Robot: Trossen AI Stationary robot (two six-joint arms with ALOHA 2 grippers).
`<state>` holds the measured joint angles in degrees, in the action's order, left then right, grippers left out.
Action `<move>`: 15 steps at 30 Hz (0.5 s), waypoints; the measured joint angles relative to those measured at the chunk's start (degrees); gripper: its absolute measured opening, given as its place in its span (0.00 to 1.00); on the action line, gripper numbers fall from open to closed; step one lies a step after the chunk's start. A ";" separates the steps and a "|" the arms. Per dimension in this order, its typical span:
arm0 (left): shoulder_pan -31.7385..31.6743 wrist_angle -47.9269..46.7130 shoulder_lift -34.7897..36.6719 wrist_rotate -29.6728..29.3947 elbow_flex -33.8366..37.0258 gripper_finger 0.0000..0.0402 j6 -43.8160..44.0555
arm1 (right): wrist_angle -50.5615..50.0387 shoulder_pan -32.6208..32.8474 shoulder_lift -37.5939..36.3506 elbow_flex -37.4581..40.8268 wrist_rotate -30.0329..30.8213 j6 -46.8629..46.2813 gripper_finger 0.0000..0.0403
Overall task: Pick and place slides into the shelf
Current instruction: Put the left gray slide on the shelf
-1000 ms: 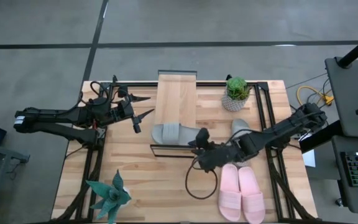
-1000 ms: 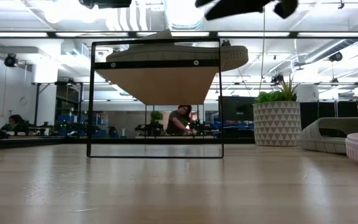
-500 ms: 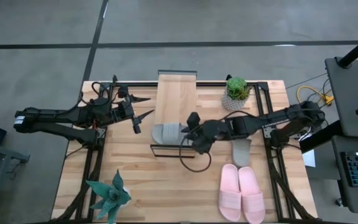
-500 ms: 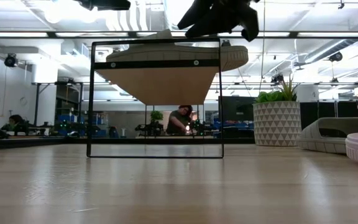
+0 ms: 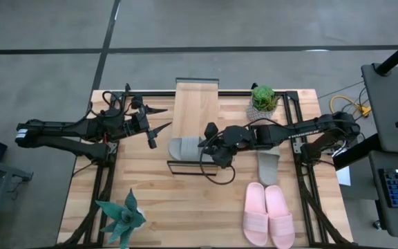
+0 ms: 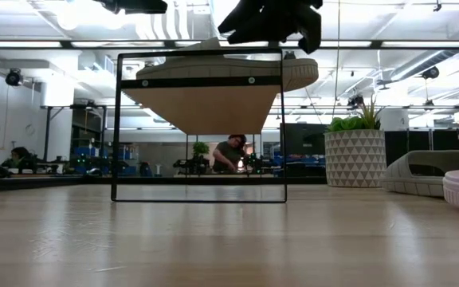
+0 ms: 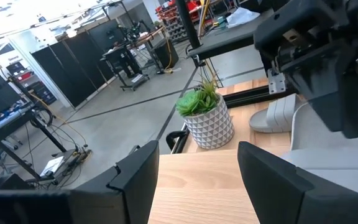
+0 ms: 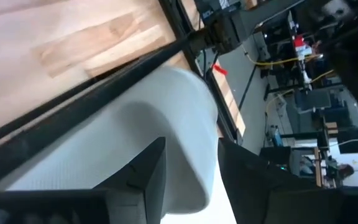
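Note:
The shelf (image 5: 197,104) stands at the table's far middle, a wood plank on a black frame (image 6: 202,104). A grey slide (image 5: 184,147) lies sole down across the plank's near end (image 6: 213,70). My right gripper (image 5: 207,143) is at that slide's right end, slanting down, its part-shut fingers astride the rounded end (image 8: 191,168). A second grey slide (image 5: 268,168) and the pink pair (image 5: 268,214) lie on the table to the right. My left gripper (image 5: 156,126) waits open, level, beside the shelf's left side. My right gripper has the grey slide's rounded right end (image 8: 194,124) between its two fingers (image 8: 148,177), coming from the table's right and slanting down. A dark sliver shows between the slide's edge and one finger. Whether either finger touches the slide, I cannot tell.
A potted plant (image 5: 262,102) in a white patterned pot stands right of the shelf's far end. Another green plant (image 5: 121,218) sits at the near left corner. A black cable loop (image 5: 216,181) hangs below my right arm. Bare tabletop lies near the middle.
My right gripper has swung from above the table by the pink slides toward the far left, over to the right end of the grey slide on the shelf, rolling as it went. The slides have not moved.

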<state>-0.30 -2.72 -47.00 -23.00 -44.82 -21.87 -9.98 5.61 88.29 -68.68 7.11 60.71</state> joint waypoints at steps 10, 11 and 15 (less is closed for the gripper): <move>0.00 0.00 0.00 0.00 0.07 0.51 0.00 | -0.21 0.02 -0.09 -1.56 0.40 -8.86 0.33; 0.00 0.00 0.00 0.00 0.07 0.51 0.00 | -0.23 0.11 -0.29 -1.86 0.40 -9.29 0.33; 0.00 0.00 0.00 0.00 0.07 0.51 0.00 | -0.51 0.11 -0.47 -2.13 0.20 -8.45 0.34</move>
<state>-0.30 -2.72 -47.00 -23.00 -44.75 -21.87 -10.50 5.72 87.82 -70.81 7.31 52.26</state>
